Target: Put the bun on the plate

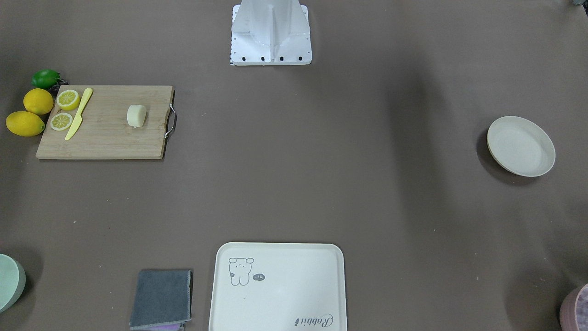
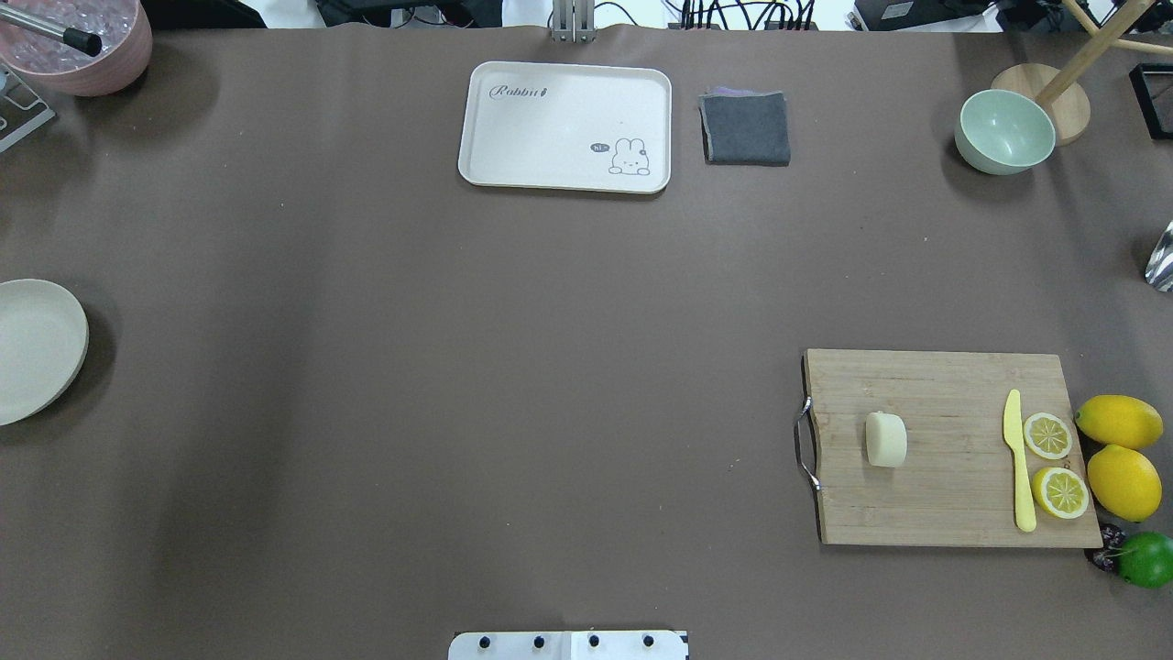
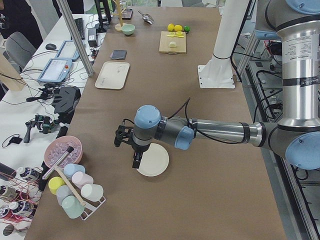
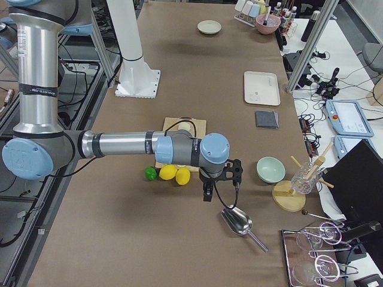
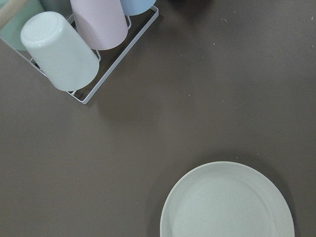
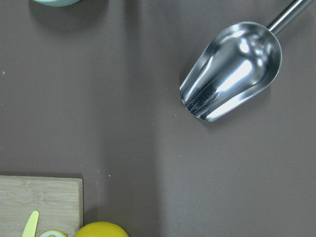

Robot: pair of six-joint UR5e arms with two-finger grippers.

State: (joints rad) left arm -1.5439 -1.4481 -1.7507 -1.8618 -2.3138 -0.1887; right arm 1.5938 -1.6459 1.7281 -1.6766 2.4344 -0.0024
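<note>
The bun [image 1: 136, 116] [image 2: 885, 439] [image 3: 173, 44], a small pale cream lump, lies on a wooden cutting board [image 2: 953, 385]. The round cream plate [image 1: 520, 146] [image 2: 32, 348] [image 5: 227, 202] [image 4: 209, 26] sits bare at the table's opposite end. My left gripper [image 3: 131, 150] hangs just above the plate's [image 3: 152, 161] edge; only the left side view shows it, so I cannot tell whether it is open or shut. My right gripper [image 4: 218, 179] hovers beyond the board's far end, between the lemons and a metal scoop; its state I cannot tell either. Neither wrist view shows fingers.
Lemon slices [image 2: 1047, 435], a yellow knife [image 2: 1019, 458], whole lemons [image 2: 1120, 422] and a lime [image 2: 1145, 559] crowd the board's outer end. A rabbit tray [image 2: 565, 126], grey cloth [image 2: 745, 128] and green bowl [image 2: 1003, 131] line the far edge. A metal scoop [image 6: 232, 71] and cup rack [image 5: 74, 49] lie nearby.
</note>
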